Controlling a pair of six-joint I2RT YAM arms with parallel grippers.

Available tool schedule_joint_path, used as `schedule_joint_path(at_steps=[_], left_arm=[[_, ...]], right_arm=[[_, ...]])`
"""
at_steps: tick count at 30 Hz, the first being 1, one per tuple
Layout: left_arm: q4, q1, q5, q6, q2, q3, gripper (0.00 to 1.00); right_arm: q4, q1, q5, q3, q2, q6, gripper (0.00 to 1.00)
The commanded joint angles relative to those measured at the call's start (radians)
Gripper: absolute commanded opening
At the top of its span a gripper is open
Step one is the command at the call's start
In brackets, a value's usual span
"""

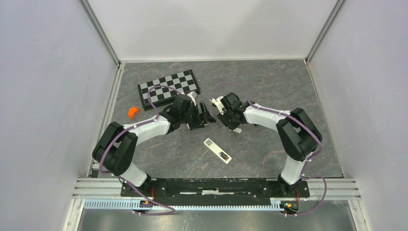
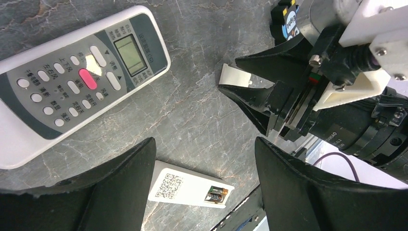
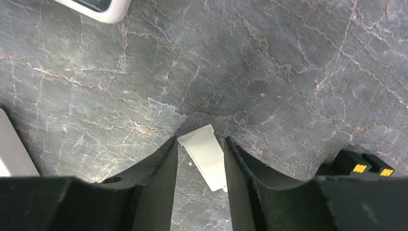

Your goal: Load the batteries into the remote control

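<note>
Near mid-frame overhead, the right end effector [image 3: 200,140] pinched the white battery cover [image 3: 207,161], apparently to leave the recess exposed on the slim white remote [image 1: 217,150] at lower centre. The left end effector [image 2: 206,142] hung open. Batteries were discernible in the recess.

Robot lab, prob. a test cell. Plain white walls [image 1: 43,96] on alu-profile posts [image 1: 100,32] box me in. My L arm [image 1: 144,129] & R arm [image 1: 269,115] are bolted to a metal rail [image 1: 216,195] at the near edge of the table [image 1: 288,86], w/ purple cables [image 1: 326,190] looping loose. A chessboard [image 1: 169,87] lies on the marble-look top as an odd prop.
</note>
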Motion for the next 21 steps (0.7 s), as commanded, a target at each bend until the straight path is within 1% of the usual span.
schedule_joint_path(at_steps=[1, 6, 10, 14, 16, 19, 21], left_arm=[[-0.008, -0.001, -0.020, 0.039, -0.037, 0.019, 0.81], [-0.014, -0.001, -0.023, 0.043, -0.045, 0.017, 0.81], [-0.019, -0.001, -0.024, 0.045, -0.051, 0.014, 0.81], [-0.019, -0.001, -0.029, 0.048, -0.059, 0.009, 0.81], [-0.019, -0.001, -0.029, 0.049, -0.061, 0.008, 0.81], [-0.019, -0.001, -0.028, 0.049, -0.060, 0.007, 0.81], [-0.018, -0.001, -0.026, 0.048, -0.060, 0.005, 0.81]], right_arm=[[0.004, 0.003, 0.018, 0.018, 0.056, 0.010, 0.43], [0.001, 0.001, 0.005, 0.039, 0.090, 0.031, 0.42], [-0.053, -0.007, -0.014, 0.077, 0.132, 0.046, 0.37], [-0.093, -0.014, -0.004, 0.084, 0.145, 0.064, 0.36], [-0.104, -0.014, 0.009, 0.082, 0.137, 0.061, 0.41], [-0.110, -0.016, 0.007, 0.083, 0.118, 0.034, 0.51], [-0.120, -0.017, -0.022, 0.094, 0.114, -0.001, 0.54]])
